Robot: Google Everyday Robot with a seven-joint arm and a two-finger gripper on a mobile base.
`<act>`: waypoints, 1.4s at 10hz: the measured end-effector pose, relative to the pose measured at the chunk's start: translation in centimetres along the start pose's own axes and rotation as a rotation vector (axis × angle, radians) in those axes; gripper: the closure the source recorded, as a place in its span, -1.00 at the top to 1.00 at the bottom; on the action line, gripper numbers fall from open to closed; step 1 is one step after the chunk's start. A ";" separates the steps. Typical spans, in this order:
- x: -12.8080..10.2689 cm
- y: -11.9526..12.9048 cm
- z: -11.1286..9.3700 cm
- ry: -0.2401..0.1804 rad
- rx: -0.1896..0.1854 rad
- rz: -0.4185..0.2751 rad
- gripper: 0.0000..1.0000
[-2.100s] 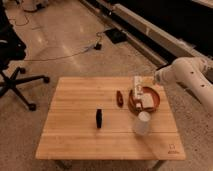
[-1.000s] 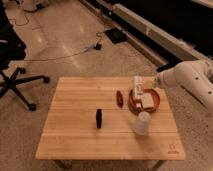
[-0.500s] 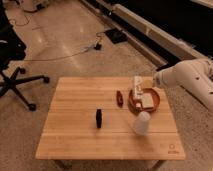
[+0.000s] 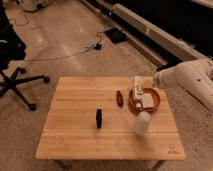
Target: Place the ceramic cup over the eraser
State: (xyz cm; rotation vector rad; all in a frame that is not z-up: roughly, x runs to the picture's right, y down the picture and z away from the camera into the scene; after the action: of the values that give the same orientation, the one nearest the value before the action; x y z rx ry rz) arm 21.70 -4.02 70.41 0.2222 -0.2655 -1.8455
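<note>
A white ceramic cup (image 4: pixel 142 123) stands upright on the wooden table (image 4: pixel 75 135), near its right front. A small black eraser (image 4: pixel 98 118) stands on edge at the table's middle, well to the left of the cup. My gripper (image 4: pixel 138 85) hangs at the end of the white arm (image 4: pixel 185 77), which comes in from the right. It is over the table's far right side, just behind a brown bowl, well behind the cup and apart from it. It holds nothing that I can make out.
A brown bowl (image 4: pixel 155 104) with a pale object in it sits behind the cup. A small red object (image 4: pixel 120 97) lies left of the bowl. An office chair base (image 4: pixel 20 85) stands on the floor at left, and cables (image 4: pixel 95 47) lie beyond the table.
The gripper has shifted only slightly near the bowl's far rim. The cup, the eraser and the bowl have not moved.
</note>
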 end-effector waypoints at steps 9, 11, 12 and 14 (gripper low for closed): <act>0.2 -1.3 -2.1 0.040 -0.005 -0.009 0.34; -0.5 -1.2 -2.8 0.050 -0.009 -0.023 0.34; -0.2 -1.5 -2.8 0.058 -0.004 -0.036 0.34; -0.1 -1.6 -3.2 0.063 -0.002 -0.049 0.34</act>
State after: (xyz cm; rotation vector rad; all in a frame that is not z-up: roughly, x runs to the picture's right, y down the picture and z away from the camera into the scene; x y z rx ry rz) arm 21.15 -3.72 66.87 0.2873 -0.2156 -1.8834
